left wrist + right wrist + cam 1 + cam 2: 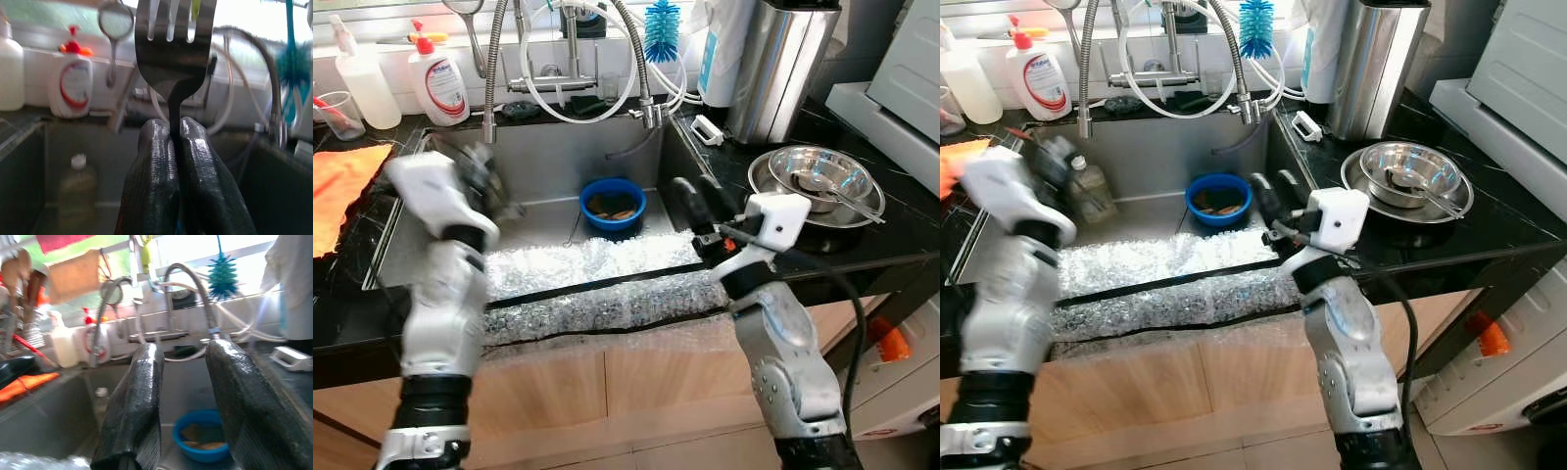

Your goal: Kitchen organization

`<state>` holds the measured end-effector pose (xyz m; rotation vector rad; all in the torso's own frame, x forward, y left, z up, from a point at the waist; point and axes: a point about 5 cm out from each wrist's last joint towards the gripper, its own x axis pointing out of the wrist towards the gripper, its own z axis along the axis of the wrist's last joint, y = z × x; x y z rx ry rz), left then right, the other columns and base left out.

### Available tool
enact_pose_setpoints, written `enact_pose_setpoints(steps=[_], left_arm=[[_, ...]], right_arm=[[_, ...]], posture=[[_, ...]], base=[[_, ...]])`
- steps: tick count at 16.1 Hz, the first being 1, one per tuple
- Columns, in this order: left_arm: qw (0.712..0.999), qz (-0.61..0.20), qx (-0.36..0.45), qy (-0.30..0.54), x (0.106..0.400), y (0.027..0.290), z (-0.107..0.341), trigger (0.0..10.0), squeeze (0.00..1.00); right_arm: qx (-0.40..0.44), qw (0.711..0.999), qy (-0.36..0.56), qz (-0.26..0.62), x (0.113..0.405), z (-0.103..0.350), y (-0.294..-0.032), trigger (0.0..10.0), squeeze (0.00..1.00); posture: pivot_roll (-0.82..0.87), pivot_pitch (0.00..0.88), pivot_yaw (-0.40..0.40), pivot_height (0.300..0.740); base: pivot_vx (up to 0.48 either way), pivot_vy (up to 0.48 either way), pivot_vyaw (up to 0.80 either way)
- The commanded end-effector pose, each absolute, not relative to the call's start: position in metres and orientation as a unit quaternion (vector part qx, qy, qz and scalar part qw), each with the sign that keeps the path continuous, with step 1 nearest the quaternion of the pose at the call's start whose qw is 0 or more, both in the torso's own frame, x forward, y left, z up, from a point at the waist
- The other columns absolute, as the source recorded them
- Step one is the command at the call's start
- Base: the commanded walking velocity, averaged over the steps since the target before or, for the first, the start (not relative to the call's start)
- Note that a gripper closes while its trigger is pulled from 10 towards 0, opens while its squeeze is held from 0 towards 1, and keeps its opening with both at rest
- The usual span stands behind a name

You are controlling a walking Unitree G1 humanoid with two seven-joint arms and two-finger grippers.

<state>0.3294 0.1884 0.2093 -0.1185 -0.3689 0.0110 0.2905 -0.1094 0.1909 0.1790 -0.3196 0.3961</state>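
Steel sink (548, 162) backdrop, left tool (175, 128) pinching fork (173, 54), right tool (183, 360) spread, empty

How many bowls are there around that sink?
3: a blue bowl inside the sink, and two steel bowls nested on the counter at the robot's right. More could be hidden out of view.

**Item Count: Sink Area**

- One fork (172, 58).
- One blue bowl (613, 205), at 12 o'clock in the basin.
- Two nested steel bowls (819, 178), at 3 o'clock.
- One blue bottle brush (661, 27).
- One red-capped soap bottle (439, 78), at 11 o'clock.
- One clear spray bottle (364, 82).
- One plastic bottle (1092, 189) in the basin.
- One orange cloth (340, 188), at 9 o'clock.
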Motion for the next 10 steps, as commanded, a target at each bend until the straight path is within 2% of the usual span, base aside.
enact_pose_setpoints(steps=[1, 2, 4, 10], left_arm=[[0.982, -0.002, 0.000, -0.189, 0.330, 0.187, 0.208, 10.0, 0.00], [0.983, -0.007, 0.037, -0.177, 0.333, 0.183, 0.201, 10.0, 0.00], [0.986, -0.008, 0.055, -0.156, 0.339, 0.180, 0.190, 10.0, 0.00], [0.993, 0.028, 0.049, -0.105, 0.351, 0.185, 0.173, 10.0, 0.00]], right_arm=[[0.061, 0.967, -0.166, 0.183, 0.288, 0.190, -0.111, 10.0, 0.00], [0.056, 0.970, -0.165, 0.168, 0.287, 0.187, -0.113, 10.0, 0.00], [0.045, 0.973, -0.165, 0.157, 0.286, 0.184, -0.115, 10.0, 0.00], [0.033, 0.975, -0.163, 0.147, 0.287, 0.180, -0.115, 10.0, 0.00]], posture=[[-0.01, 0.000, 0.025, 0.740], [-0.01, 0.000, 0.026, 0.740], [-0.01, 0.000, 0.029, 0.740], [-0.01, 0.000, 0.030, 0.740]], base=[[0.000, 0.000, 0.00], [0.000, 0.000, 0.00], [0.000, 0.000, 0.00], [0.000, 0.000, 0.00]])
